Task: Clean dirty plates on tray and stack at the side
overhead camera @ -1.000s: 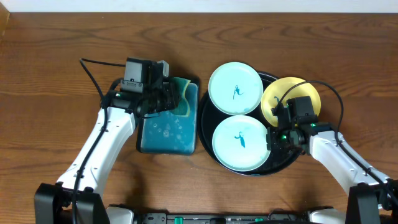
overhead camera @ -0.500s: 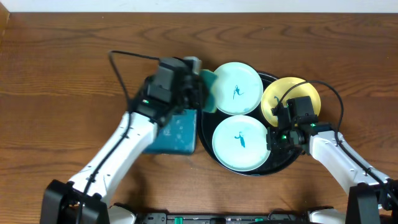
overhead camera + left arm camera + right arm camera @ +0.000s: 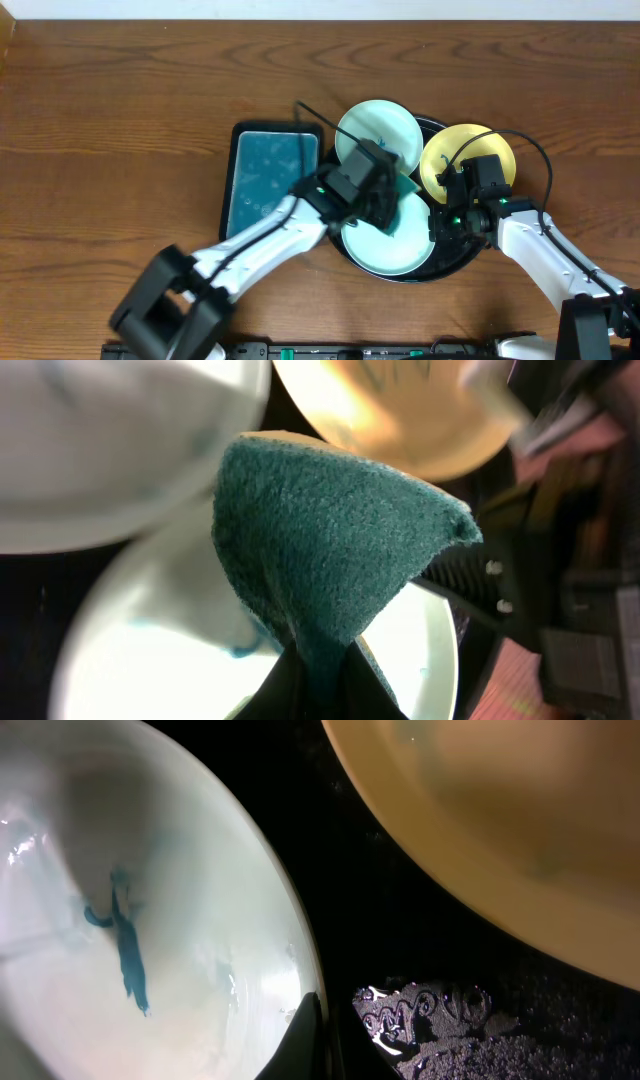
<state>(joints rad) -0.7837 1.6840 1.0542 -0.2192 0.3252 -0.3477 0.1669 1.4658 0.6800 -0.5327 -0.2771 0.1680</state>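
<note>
Three plates lie on the round black tray (image 3: 446, 262): a far mint plate (image 3: 372, 128), a near mint plate (image 3: 385, 248) with a teal scribble (image 3: 125, 945), and a yellow plate (image 3: 470, 148). My left gripper (image 3: 388, 196) is shut on a folded teal sponge (image 3: 330, 550) and hangs over the near mint plate (image 3: 150, 660), with the sponge hiding most of the scribble from above. At that plate's right edge, my right gripper (image 3: 318, 1032) is shut on the rim of the plate (image 3: 150, 870). The yellow plate (image 3: 500, 820) lies just beyond.
The rectangular teal sponge tray (image 3: 273, 180), wet and without the sponge, stands left of the black tray. Brown wood-grain tabletop (image 3: 120, 120) stretches to the left and back. The right arm's black body (image 3: 560, 560) stands close to the sponge's right side.
My left arm has swung right from the teal sponge tray, carrying the sponge over the far plate to above the near mint plate. The right arm has not moved.
</note>
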